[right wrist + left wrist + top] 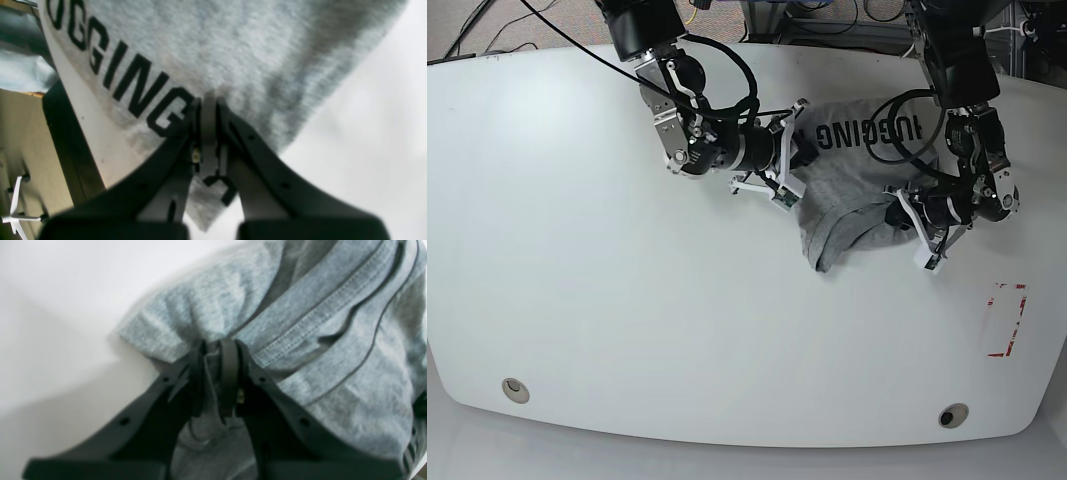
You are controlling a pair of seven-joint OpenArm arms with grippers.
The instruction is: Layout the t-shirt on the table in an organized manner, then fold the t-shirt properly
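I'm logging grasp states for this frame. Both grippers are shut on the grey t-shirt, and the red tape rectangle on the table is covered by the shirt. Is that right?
Not quite. Both the left gripper and the right gripper are shut on the t-shirt, as the wrist views show. But the base view shows the red tape rectangle lying bare on the table, well apart from the shirt.

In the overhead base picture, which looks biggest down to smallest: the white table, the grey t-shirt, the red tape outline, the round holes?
1. table
2. t-shirt
3. red tape outline
4. two round holes, which look alike.
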